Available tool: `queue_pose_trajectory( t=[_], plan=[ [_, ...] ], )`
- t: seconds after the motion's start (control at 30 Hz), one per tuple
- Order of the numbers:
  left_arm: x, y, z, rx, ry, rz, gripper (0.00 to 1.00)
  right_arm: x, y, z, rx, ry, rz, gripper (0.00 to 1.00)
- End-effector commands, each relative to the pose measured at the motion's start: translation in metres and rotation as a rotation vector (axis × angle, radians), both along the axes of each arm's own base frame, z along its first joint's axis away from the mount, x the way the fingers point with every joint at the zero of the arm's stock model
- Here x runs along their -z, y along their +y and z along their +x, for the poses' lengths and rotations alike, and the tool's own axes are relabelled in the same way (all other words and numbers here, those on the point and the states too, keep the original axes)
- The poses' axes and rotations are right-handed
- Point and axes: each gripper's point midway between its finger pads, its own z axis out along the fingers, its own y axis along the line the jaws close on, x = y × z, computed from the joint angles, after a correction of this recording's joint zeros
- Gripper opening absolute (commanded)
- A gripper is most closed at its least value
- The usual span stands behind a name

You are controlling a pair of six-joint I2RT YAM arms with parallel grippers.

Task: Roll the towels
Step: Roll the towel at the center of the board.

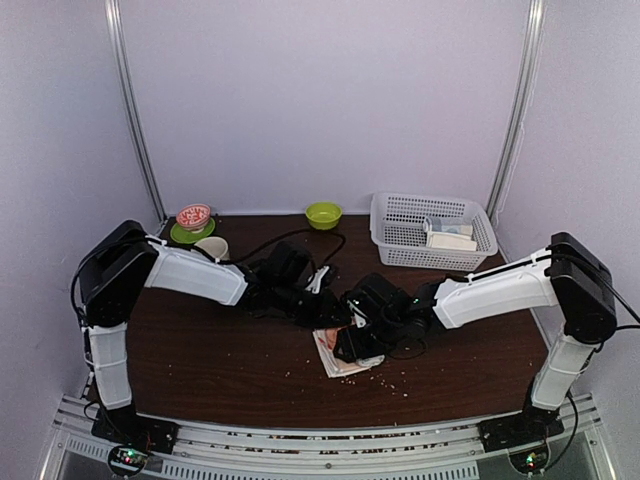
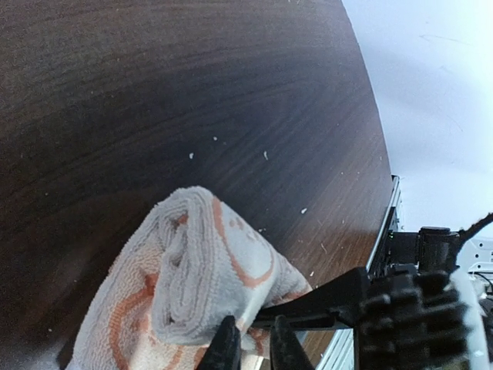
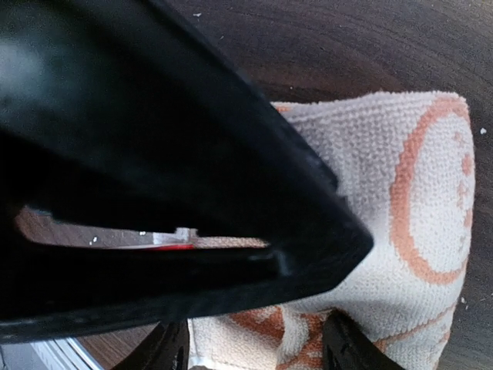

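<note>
At table centre, left hand (image 2: 250,344) pinches the printed towel (image 2: 192,270).

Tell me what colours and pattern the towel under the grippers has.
The towel is cream with a peach-orange printed pattern of rings and curved lines. The right wrist view shows it best.

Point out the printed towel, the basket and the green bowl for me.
printed towel (image 2: 192,270), left wrist view, on its rolled end.
basket (image 1: 400,213), top view, on its left wall.
green bowl (image 1: 323,214), top view, on the bowl's middle.
</note>
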Motion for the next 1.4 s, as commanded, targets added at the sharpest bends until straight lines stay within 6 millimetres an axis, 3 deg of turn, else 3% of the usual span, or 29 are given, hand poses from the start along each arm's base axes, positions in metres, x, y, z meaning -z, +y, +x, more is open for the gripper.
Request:
queue_pose_trajectory(
  t=[0.0,0.2,0.5,0.63,0.7,0.83,0.93,1.17,1.37],
  plan=[
    [0.001,-0.015,0.007,0.02,0.021,-0.067,0.13,0.02,-0.01,-0.006,-0.012,0.039,-0.047,0.59],
    [0.03,-0.01,0.011,-0.008,0.09,-0.056,0.1,0.012,-0.009,-0.008,-0.058,0.026,-0.048,0.62],
    [0.06,0.001,0.024,-0.047,0.121,0.023,0.03,-0.026,-0.015,-0.018,-0.148,0.002,-0.052,0.69],
    [0.066,0.001,0.025,-0.05,0.132,0.032,0.0,-0.041,-0.028,-0.014,-0.108,-0.042,-0.057,0.69],
    [0.067,0.002,0.024,-0.051,0.132,0.034,0.0,-0.045,-0.042,-0.002,-0.025,-0.079,-0.061,0.68],
    [0.067,0.004,0.022,-0.05,0.134,0.039,0.0,-0.032,-0.079,0.021,0.161,-0.079,-0.096,0.63],
    [0.068,0.007,0.021,-0.054,0.134,0.047,0.0,-0.02,-0.082,0.026,0.186,-0.058,-0.123,0.61],
    [0.065,0.012,0.021,-0.058,0.12,0.065,0.0,0.012,-0.074,0.009,0.099,0.004,-0.226,0.6],
    [0.066,0.017,0.017,-0.051,0.115,0.088,0.0,0.027,-0.084,-0.007,0.043,0.002,-0.366,0.6]
  ],
)
